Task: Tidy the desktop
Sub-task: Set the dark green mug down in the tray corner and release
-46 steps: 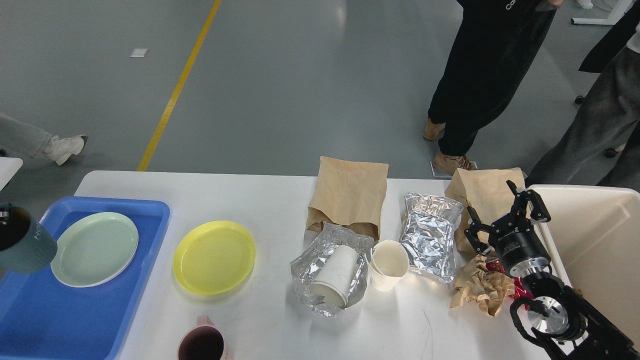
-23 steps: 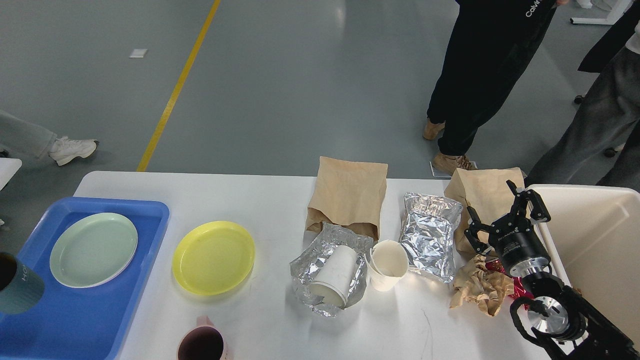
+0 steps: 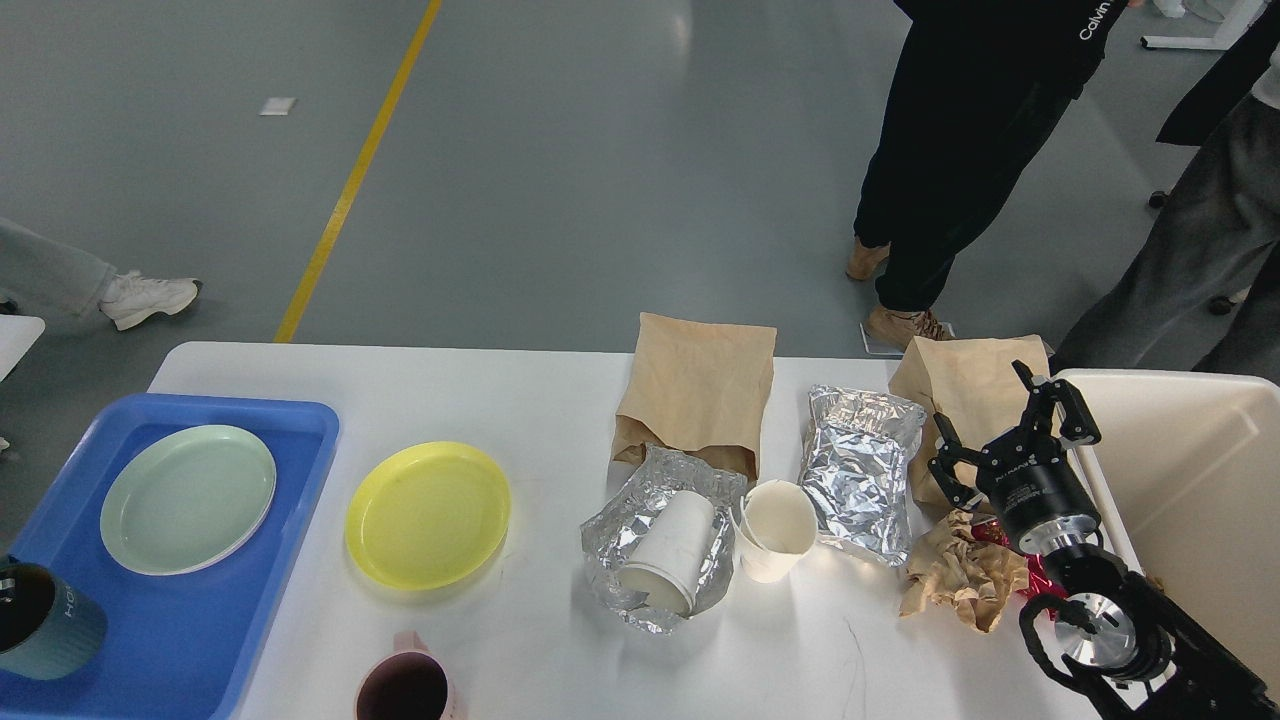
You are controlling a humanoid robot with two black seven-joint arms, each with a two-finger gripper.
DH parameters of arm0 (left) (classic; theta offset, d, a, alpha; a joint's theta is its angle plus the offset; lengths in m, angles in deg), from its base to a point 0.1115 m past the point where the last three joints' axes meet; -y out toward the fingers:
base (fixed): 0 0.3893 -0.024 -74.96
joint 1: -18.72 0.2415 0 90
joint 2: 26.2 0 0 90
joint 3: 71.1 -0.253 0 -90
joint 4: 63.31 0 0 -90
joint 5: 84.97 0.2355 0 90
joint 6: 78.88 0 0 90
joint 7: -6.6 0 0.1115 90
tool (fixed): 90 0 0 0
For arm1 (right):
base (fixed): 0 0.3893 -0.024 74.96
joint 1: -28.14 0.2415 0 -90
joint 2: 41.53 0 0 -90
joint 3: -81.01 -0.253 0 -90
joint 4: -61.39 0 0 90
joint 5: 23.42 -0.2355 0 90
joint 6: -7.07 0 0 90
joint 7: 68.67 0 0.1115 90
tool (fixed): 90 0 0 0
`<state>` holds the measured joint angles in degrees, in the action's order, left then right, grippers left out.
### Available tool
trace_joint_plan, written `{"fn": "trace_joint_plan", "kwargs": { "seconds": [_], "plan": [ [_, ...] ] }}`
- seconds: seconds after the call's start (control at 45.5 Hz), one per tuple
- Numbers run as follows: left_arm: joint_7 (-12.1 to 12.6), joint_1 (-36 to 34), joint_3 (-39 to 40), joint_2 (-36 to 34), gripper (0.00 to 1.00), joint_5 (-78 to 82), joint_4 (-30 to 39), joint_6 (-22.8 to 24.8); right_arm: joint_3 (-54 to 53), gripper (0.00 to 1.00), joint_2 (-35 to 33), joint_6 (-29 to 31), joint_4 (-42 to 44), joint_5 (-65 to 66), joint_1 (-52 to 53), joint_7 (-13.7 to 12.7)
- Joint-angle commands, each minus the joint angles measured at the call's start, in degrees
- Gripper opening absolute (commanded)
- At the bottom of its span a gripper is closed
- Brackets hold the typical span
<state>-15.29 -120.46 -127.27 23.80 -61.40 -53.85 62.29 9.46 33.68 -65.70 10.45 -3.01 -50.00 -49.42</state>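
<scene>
Right claw (image 3: 1010, 430) hangs spread open above the brown bag (image 3: 965, 385); "Calvin" shows on a bystander's top (image 3: 1095, 20).

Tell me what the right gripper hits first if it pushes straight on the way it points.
Probably the brown paper bag just beyond the open right gripper; depth is unclear, so it might pass above it.

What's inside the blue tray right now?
The blue tray holds a pale green plate; above its near left corner, a dark teal cup hangs in the left gripper. The frame edge cuts off the tray's near end.
</scene>
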Motion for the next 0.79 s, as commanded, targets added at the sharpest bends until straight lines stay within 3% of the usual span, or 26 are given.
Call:
{"fn": "trace_joint_plan", "kwargs": {
  "seconds": [0.0, 0.198, 0.264, 0.374, 0.417, 0.769],
  "plan": [
    [0.1, 0.49, -0.26, -0.08, 0.08, -0.28, -0.06, -0.9, 0.0, 1.0, -0.06, 0.0, -0.04, -0.02, 0.0, 0.0],
    [0.01, 1.54, -0.09, -0.43, 0.15, -0.54, 0.12, -3.71, 0.0, 1.0, 0.03, 0.0, -0.03, 0.06, 0.0, 0.0],
    [-0.25, 1.54, 0.18, -0.43, 0.3, -0.72, 0.21, -5.38, 0.0, 1.0, 0.03, 0.0, -0.03, -0.02, 0.0, 0.0],
    [0.01, 1.81, 0.27, 0.01, 0.78, -4.31, 0.91, -9.07, 0.0, 1.0, -0.06, 0.0, 0.05, 0.06, 0.0, 0.0],
    [0.1, 1.98, 0.18, 0.1, 0.9, -5.81, 1.35, -10.22, 0.0, 1.0, 0.03, 0.0, -0.04, -0.02, 0.0, 0.0],
    [0.1, 1.72, -0.61, -1.31, 0.93, -6.87, 4.6, -11.01, 0.0, 1.0, 0.03, 0.0, -0.04, -0.02, 0.0, 0.0]
  ]
}}
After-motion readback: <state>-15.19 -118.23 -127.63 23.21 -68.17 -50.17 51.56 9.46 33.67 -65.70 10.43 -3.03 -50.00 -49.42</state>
